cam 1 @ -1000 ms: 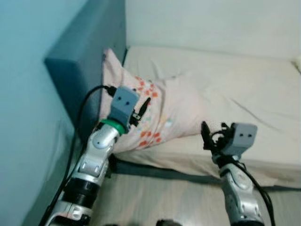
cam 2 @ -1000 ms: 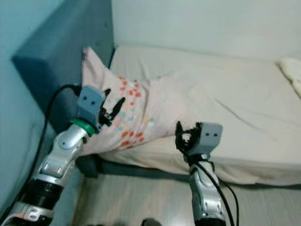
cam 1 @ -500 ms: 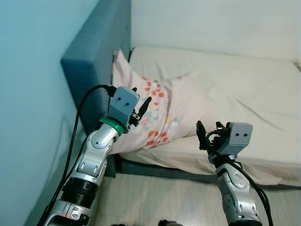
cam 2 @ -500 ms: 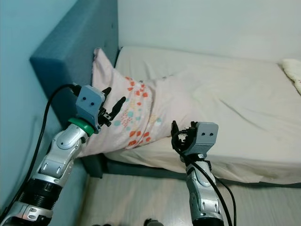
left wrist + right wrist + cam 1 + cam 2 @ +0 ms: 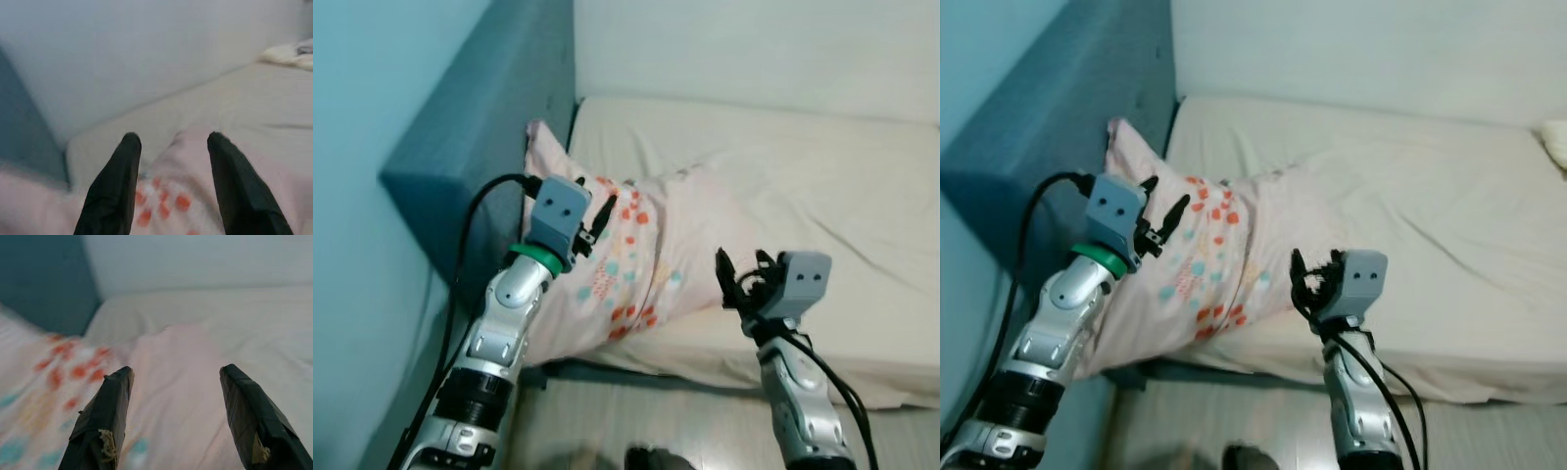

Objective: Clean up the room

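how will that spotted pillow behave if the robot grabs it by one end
The pillow looks soft and creased, so it will likely sag and fold rather than stay flat. It seems light for its bulk. It already overhangs the bed edge, so a push could slide it off.

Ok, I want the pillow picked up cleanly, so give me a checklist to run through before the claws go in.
1. Left claw open: ok, fingers spread.
2. Right claw open: ok, fingers wide apart.
3. Both claws aimed at the pillow: ok, its pink fabric lies ahead of each.
4. Claws free of the pillow: cannot tell for the left, which overlaps its edge.
5. Pillow fully on the bed: not ok, one end hangs over the near edge.
6. Headboard clearance for the left arm: cannot tell.
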Robot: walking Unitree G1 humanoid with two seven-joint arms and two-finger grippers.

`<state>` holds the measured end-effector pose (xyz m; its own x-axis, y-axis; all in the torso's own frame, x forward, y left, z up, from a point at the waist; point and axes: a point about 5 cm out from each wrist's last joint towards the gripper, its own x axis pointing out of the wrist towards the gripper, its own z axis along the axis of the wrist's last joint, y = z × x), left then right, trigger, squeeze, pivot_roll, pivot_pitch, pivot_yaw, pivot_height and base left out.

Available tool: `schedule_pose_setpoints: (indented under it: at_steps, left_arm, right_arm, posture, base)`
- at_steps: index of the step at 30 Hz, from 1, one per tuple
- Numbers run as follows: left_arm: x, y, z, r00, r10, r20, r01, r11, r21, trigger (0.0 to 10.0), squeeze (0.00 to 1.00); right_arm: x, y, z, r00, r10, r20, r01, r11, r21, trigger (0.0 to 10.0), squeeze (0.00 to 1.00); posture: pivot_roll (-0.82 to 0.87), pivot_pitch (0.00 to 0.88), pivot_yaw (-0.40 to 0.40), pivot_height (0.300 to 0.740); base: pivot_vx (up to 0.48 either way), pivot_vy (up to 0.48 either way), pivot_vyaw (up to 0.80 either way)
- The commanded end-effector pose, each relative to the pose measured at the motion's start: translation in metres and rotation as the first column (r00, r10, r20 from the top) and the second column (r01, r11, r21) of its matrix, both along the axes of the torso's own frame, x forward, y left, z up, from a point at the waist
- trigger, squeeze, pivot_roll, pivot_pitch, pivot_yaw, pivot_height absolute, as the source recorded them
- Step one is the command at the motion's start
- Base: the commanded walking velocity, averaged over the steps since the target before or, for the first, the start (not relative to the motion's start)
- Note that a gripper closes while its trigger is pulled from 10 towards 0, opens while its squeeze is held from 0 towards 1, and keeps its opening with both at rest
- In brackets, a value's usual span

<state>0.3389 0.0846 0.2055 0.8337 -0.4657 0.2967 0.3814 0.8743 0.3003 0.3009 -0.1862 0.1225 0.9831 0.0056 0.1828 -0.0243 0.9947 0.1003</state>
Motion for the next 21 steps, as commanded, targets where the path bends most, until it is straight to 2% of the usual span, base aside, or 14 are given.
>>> schedule_pose_setpoints:
  at_steps: [1, 3, 15, 18, 20, 21]
  left_arm:
    - [-0.001, 0.006, -0.007, 1.000, 0.015, -0.013, -0.015, 1.000, 0.014, 10.0, 0.00]
    - [-0.001, 0.005, -0.007, 1.000, 0.012, -0.011, -0.012, 1.000, 0.016, 10.0, 0.00]
    - [-0.005, 0.003, -0.011, 1.000, -0.017, -0.026, 0.017, 0.999, 0.028, 10.0, 0.00]
    - [-0.009, 0.000, -0.019, 0.998, -0.040, -0.049, 0.043, 0.997, 0.059, 10.0, 0.00]
    - [-0.020, -0.004, -0.035, 0.993, -0.065, -0.102, 0.074, 0.993, 0.092, 10.0, 0.00]
    - [-0.026, -0.006, -0.042, 0.988, -0.084, -0.128, 0.095, 0.992, 0.084, 10.0, 0.00]
  right_arm:
    - [-0.001, 0.001, -0.003, 1.000, 0.001, -0.010, -0.001, 1.000, 0.003, 10.0, 0.00]
    - [-0.001, 0.001, -0.003, 1.000, 0.001, -0.011, -0.001, 1.000, 0.003, 10.0, 0.00]
    - [-0.001, 0.000, -0.006, 1.000, 0.004, -0.022, -0.004, 1.000, -0.006, 10.0, 0.00]
    - [-0.001, -0.001, -0.008, 0.999, 0.001, -0.032, -0.002, 1.000, -0.013, 10.0, 0.00]
    - [-0.002, -0.003, -0.013, 0.999, -0.005, -0.048, 0.004, 1.000, -0.020, 10.0, 0.00]
    - [-0.003, -0.004, -0.014, 0.999, -0.010, -0.054, 0.009, 1.000, -0.023, 10.0, 0.00]
  posture:
    - [-0.12, 0.118, -0.004, 0.740]
    - [-0.12, 0.118, -0.004, 0.740]
    - [-0.12, 0.116, -0.008, 0.740]
    - [-0.12, 0.116, -0.008, 0.740]
    - [-0.12, 0.116, -0.008, 0.740]
    - [-0.12, 0.116, -0.008, 0.740]
  base:
    - [0.480, 0.000, 0.00]
    - [0.289, 0.000, 0.00]
    - [0.000, 0.000, 0.00]
    - [0.000, 0.000, 0.00]
    - [0.000, 0.000, 0.00]
    - [0.000, 0.000, 0.00]
